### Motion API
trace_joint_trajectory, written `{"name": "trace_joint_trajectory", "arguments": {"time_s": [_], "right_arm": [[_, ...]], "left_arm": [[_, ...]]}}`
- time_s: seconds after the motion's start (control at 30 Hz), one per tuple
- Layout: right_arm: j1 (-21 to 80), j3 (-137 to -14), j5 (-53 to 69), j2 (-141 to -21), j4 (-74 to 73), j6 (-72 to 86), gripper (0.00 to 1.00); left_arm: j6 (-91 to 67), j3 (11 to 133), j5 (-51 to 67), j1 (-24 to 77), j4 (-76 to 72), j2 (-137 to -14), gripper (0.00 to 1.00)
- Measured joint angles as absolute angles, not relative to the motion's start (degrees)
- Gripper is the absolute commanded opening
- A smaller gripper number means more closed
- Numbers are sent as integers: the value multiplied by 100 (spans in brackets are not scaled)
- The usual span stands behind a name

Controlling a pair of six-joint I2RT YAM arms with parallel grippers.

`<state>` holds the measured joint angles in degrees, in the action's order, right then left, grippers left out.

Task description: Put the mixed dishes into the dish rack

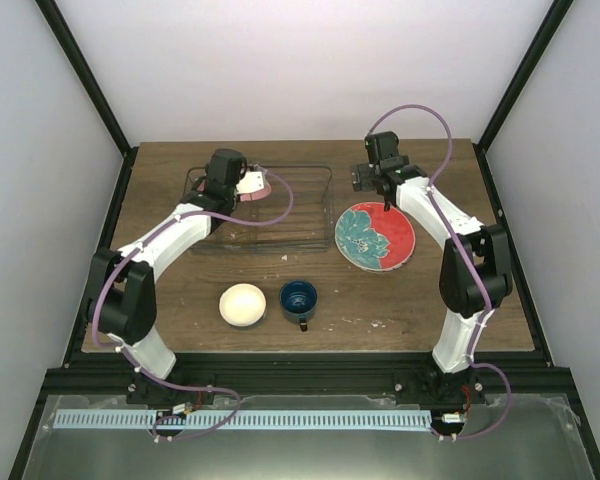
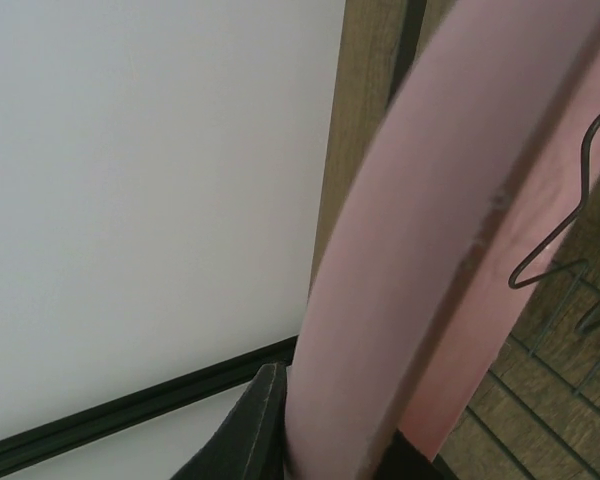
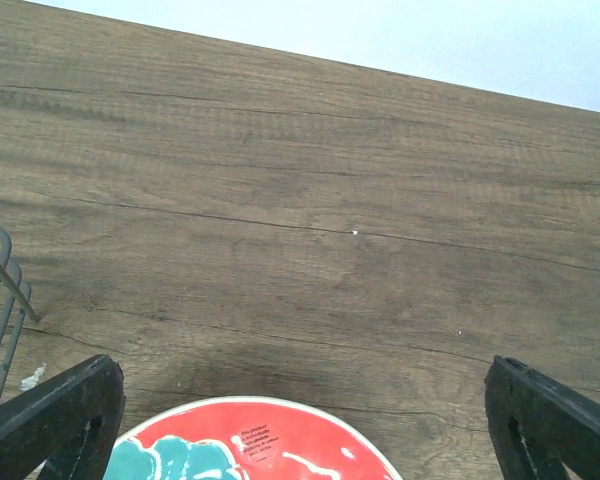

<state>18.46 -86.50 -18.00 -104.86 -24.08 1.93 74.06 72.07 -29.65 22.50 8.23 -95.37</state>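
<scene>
My left gripper (image 1: 242, 186) is shut on the plain pink plate (image 1: 257, 187) and holds it on edge over the left part of the grey wire dish rack (image 1: 320, 228). In the left wrist view the pink plate (image 2: 430, 230) fills the frame between my dark fingers (image 2: 250, 430); a rack wire (image 2: 560, 235) shows at right. My right gripper (image 1: 385, 190) is open, held high beyond the far rim of the red plate with teal flowers (image 1: 375, 237), which lies flat on the table; it also shows in the right wrist view (image 3: 250, 445). The small cream bowl (image 1: 243, 304) and dark blue mug (image 1: 299, 299) stand in front. The striped white plate is out of view.
The wooden table (image 1: 430, 310) ends at black frame posts and white walls on three sides. The rack's corner (image 3: 0, 300) shows at the left edge of the right wrist view. Bare wood (image 3: 330, 200) lies beyond the red plate.
</scene>
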Motion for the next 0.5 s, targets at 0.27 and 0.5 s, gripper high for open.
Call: {"name": "trace_joint_trajectory", "arguments": {"time_s": [0.27,0.5], "right_arm": [[1846,-8652,-1778,-10551,-2453,193,100],[1846,-8652,-1754,-10551,-2467,189,100]], "left_arm": [[7207,7207,-2954,2250,836,-9623,42],[7098,7194,-3017,2250,832,-9627,99]]}}
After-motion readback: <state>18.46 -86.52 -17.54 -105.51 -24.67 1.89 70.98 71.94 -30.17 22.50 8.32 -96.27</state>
